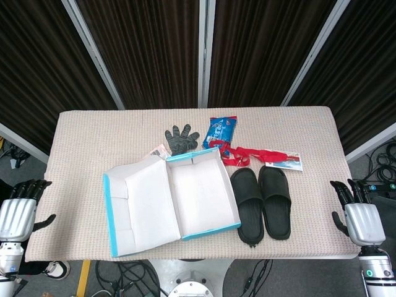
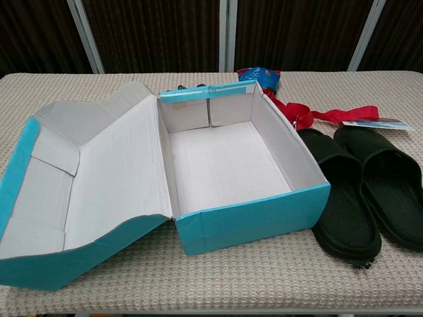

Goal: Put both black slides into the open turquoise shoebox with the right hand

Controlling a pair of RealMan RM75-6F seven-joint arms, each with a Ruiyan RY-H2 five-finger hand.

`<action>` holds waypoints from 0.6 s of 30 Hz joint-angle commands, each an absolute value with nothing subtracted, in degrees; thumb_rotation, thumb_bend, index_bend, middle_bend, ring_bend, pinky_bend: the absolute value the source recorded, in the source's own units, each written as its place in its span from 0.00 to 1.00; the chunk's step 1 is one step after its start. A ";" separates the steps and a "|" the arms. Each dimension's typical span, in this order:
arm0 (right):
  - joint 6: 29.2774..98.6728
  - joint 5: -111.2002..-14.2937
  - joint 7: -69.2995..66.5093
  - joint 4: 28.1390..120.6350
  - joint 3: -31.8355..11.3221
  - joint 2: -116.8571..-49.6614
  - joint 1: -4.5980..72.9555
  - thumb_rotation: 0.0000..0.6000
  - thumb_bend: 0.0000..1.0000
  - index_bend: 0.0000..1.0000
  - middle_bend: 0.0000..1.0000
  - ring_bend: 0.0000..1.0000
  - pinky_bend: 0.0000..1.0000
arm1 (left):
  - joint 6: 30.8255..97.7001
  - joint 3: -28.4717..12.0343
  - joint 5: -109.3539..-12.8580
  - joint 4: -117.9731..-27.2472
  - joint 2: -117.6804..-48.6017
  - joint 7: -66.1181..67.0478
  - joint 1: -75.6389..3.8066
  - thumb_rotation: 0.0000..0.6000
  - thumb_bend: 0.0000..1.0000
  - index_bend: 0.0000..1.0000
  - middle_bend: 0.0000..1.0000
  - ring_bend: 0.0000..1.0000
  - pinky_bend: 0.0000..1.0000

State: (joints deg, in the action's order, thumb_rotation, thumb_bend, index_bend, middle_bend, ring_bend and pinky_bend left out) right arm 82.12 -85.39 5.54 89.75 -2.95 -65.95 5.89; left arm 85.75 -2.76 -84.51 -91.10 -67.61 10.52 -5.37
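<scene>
Presently, slides: two matte black rubber slides (image 1: pixel 260 202) side by side, soles down, just right of box.
Box: open turquoise cardboard shoebox (image 1: pixel 203 229), white inside.
Hands: left hand (image 1: pixel 18 210) and right hand (image 1: pixel 359 217) hold nothing, fingers spread.

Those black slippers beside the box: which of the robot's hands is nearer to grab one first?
The right hand. It hangs open at the table's right edge, on the same side as the two black slides, which lie just right of the open shoebox. The left hand sits on the far side, with the box's lid between.
</scene>
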 commanded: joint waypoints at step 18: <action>82.02 -85.40 4.83 90.50 -3.35 -65.64 6.21 1.00 0.29 0.09 0.13 0.00 0.00 | 84.86 -2.77 -84.30 -91.44 -67.29 9.89 -5.70 1.00 0.14 0.20 0.21 0.15 0.18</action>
State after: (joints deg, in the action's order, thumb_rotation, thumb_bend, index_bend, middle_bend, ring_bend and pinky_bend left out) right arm 81.97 -85.27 4.91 90.39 -3.30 -65.66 6.13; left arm 84.94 -2.76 -84.31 -91.36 -67.34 9.87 -5.64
